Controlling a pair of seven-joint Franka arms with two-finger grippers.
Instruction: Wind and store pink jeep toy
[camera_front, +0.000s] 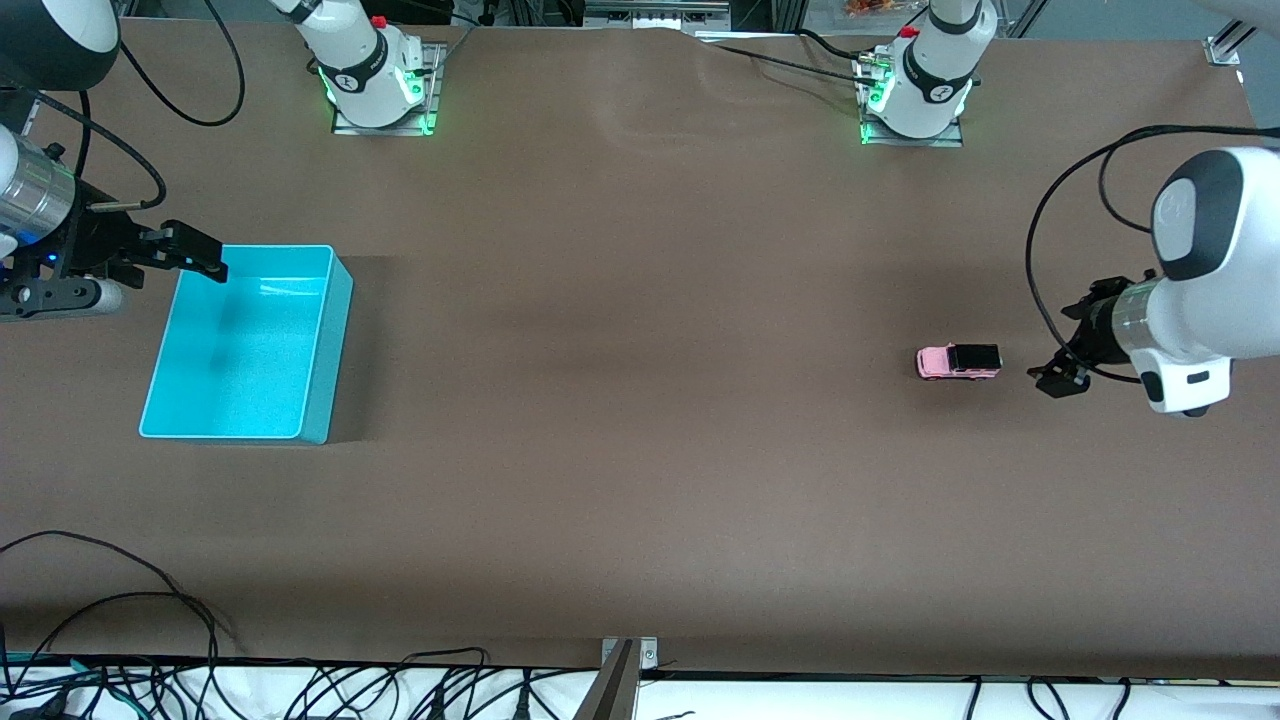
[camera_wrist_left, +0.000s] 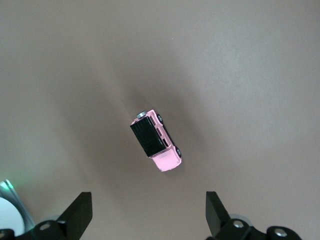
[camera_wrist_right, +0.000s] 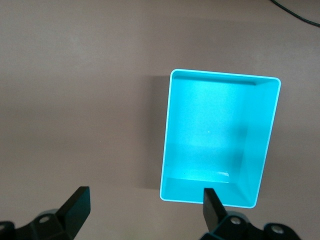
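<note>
The pink jeep toy (camera_front: 958, 362), light pink with a black roof, stands on its wheels on the brown table toward the left arm's end. It also shows in the left wrist view as the jeep (camera_wrist_left: 155, 139), apart from the fingers. My left gripper (camera_front: 1062, 380) hangs open high above the table, toward the table's end, with nothing between its fingers (camera_wrist_left: 80, 214). My right gripper (camera_front: 190, 252) is open and empty above the rim of the turquoise bin (camera_front: 320, 340). In the right wrist view the bin (camera_wrist_right: 172, 125) is empty.
The two arm bases (camera_front: 378, 75) stand along the edge of the table farthest from the front camera. Black cables (camera_front: 250, 685) lie along the edge nearest to it. A wide stretch of bare brown table lies between bin and jeep.
</note>
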